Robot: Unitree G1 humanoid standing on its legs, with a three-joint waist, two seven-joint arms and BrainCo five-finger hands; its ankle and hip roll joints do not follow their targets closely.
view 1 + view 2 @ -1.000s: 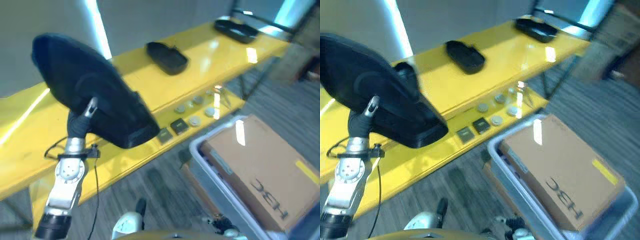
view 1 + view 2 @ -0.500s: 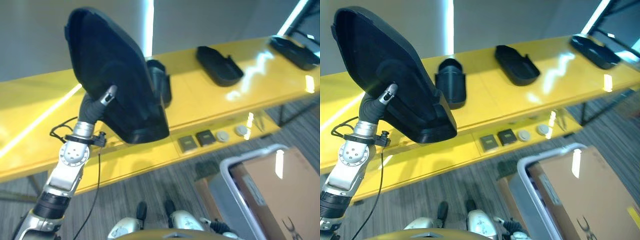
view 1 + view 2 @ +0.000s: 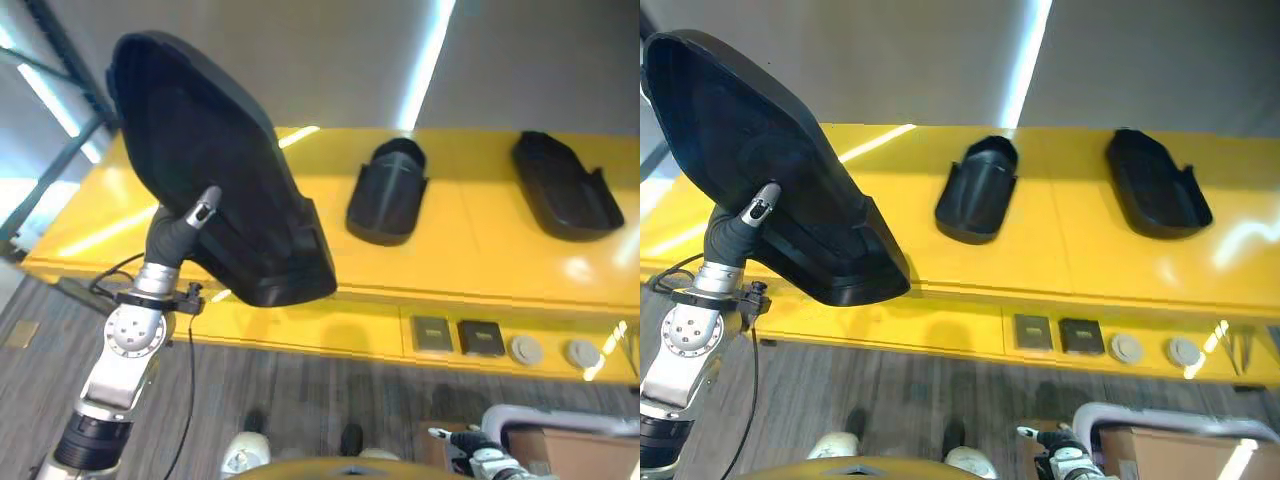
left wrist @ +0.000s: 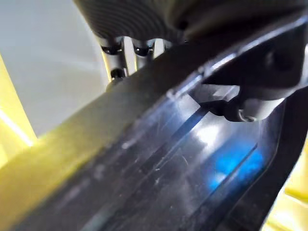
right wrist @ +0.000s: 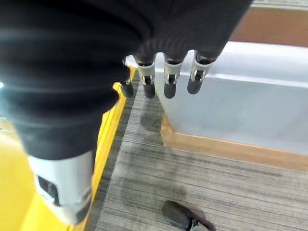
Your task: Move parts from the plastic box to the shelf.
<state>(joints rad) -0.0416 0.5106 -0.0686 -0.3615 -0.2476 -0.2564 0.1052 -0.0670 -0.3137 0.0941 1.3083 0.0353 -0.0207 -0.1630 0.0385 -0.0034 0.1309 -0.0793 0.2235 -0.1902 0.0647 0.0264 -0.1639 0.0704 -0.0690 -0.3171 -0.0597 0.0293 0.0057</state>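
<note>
Above yellow shelf (image 3: 480,235), left hand (image 3: 205,205) still gripping black part (image 3: 215,170), camera panned left

Bright light strips shine as white glare on the glossy yellow shelf (image 3: 300,215). Close to the wrist cameras, everything looks blurry.

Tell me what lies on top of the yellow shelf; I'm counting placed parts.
Three black parts lie on the shelf. The large part in the left hand covers the surface behind it.
</note>
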